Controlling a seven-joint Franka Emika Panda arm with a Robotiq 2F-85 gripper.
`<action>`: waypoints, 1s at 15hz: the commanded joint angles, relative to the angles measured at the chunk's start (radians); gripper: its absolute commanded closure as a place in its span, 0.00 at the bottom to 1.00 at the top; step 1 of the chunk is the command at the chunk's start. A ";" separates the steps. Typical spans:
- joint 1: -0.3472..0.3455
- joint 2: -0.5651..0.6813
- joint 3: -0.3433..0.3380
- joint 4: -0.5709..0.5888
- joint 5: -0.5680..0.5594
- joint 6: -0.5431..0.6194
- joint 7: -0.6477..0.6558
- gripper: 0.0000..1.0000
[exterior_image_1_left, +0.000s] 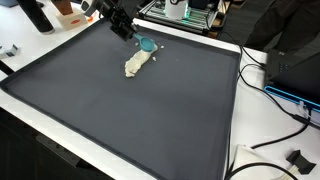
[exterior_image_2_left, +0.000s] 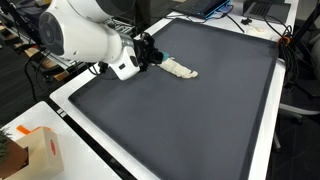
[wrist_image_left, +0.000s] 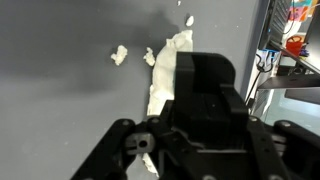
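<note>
My white arm (exterior_image_2_left: 80, 35) reaches in from the left over the dark mat (exterior_image_2_left: 200, 120) on the desk. My jaws hang at the end of the cream lump of dough or clay, which lies near one mat edge with a small teal object (exterior_image_1_left: 147, 44) at its tip. I cannot tell how far the jaws are spread, but they are most likely stopped on the teal object between them. I judge this a hold, no longer the approach.

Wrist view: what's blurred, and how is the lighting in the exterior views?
Wrist view: the gripper is a dark, out-of-focus mass; the whitish lump of dough or clay beyond it is soft. Both exterior views: even light, no hard shadows on the dark mat.
</note>
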 joint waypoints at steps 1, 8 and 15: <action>0.005 0.053 -0.001 -0.029 0.016 0.127 0.011 0.75; 0.016 0.052 -0.003 -0.029 -0.024 0.132 0.042 0.75; 0.014 0.041 0.009 -0.024 -0.035 0.131 0.012 0.75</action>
